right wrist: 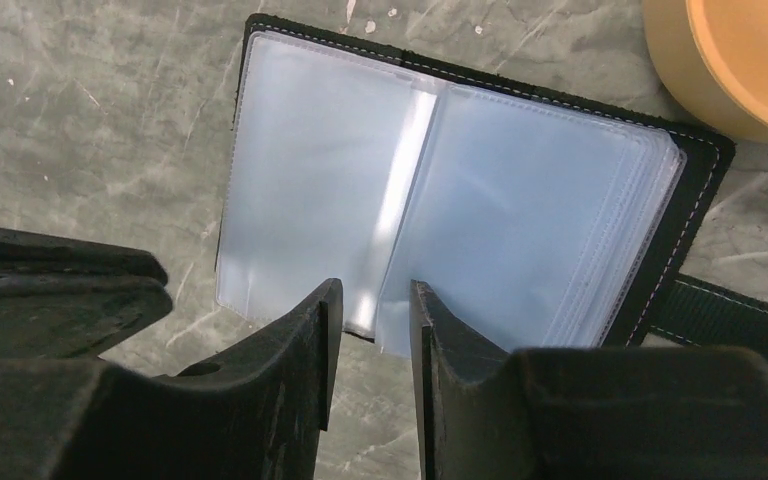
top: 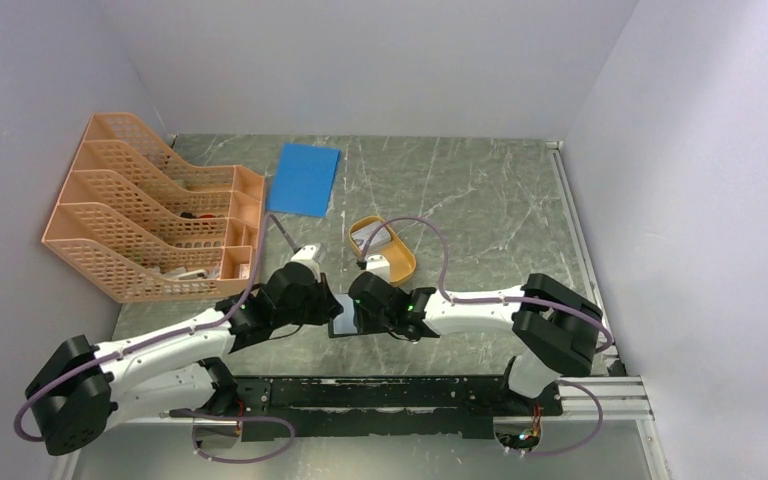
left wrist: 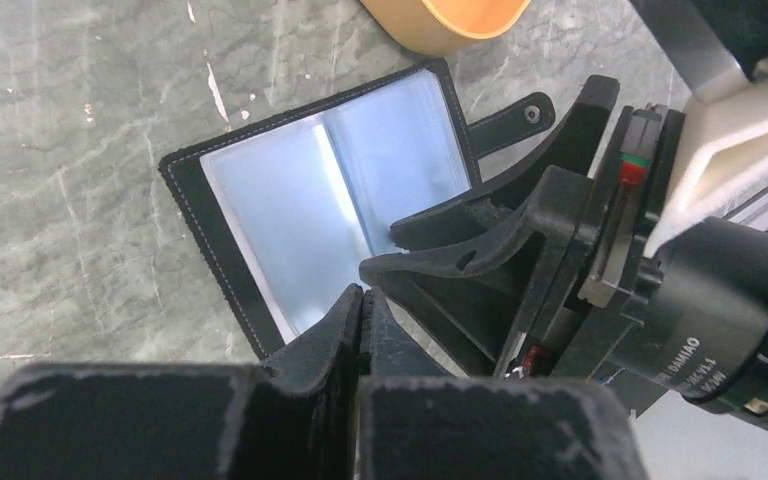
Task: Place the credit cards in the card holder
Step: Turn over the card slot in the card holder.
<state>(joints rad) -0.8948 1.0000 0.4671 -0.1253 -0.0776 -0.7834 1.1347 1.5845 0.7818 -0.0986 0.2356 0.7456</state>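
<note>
The black card holder (top: 343, 316) lies open on the table between my two grippers, its shiny clear pockets (right wrist: 440, 190) facing up. My left gripper (left wrist: 363, 293) is shut with nothing between its fingers, and its tips sit at the holder's (left wrist: 330, 190) near edge. My right gripper (right wrist: 372, 290) is open by a narrow gap, its tips astride the lower end of the holder's middle fold with only pocket edge and table showing between them. Pale card-like pieces, likely the credit cards (top: 362, 241), show inside the orange dish.
The orange oval dish (top: 385, 250) stands just behind the holder. A blue flat sheet (top: 305, 178) lies further back. An orange mesh file rack (top: 150, 210) fills the left side. The holder's snap strap (left wrist: 505, 120) sticks out to the right.
</note>
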